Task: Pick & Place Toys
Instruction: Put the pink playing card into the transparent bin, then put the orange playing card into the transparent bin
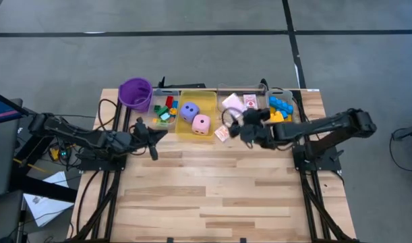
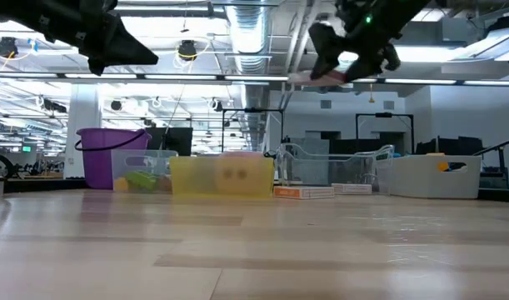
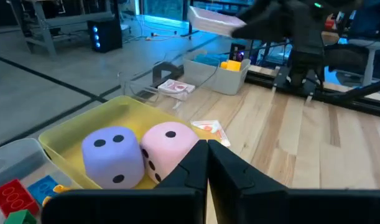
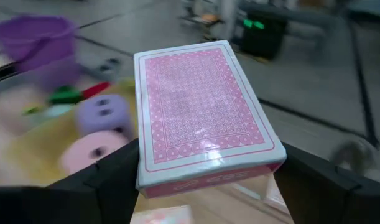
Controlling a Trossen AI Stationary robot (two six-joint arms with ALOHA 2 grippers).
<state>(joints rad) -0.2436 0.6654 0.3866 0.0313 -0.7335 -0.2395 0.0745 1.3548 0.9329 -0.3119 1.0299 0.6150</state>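
— Pink deck (image 4: 202, 118), where is it?
— Clamped in the right end effector (image 4: 205, 171), carried above the surface, frame centre-right. Left end effector (image 3: 207, 163) is together, waiting.
— Next?
— Probably lowering into the clear bin (image 1: 241, 91).

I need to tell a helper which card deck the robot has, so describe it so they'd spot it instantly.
Look above the row of bins at the table's far edge. There the right gripper holds a wrapped deck with a pink patterned back, lifted in the air, unlike the other card packs lying flat below.
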